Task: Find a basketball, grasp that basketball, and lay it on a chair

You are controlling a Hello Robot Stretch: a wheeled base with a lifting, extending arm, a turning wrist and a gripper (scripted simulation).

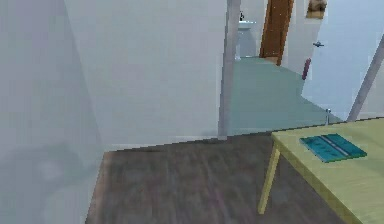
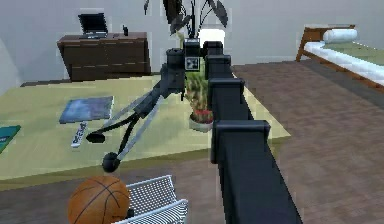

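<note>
Basketball [image 2: 98, 201], position?
— Low at arm side view's left, orange, below the table [image 2: 40, 150] edge, just beside a white mesh seat [image 2: 158, 193]. Touching or apart, can't tell.
— Gripper [image 2: 102, 150]?
— Drawn just above the ball, fingers angled down. Over it or beside it: can't tell. Spread or pressed together: can't tell. Holding anything: can't tell.
— Why that pose?
— My guess: the arm [image 2: 240, 150] reaches out, in front of the plant [image 2: 200, 100], to work the ball by the seat. If that seat is the chair, the lay-down is near. Plant risks a knock.
— Farther right?
— Bed [image 2: 345, 45], well apart.
</note>
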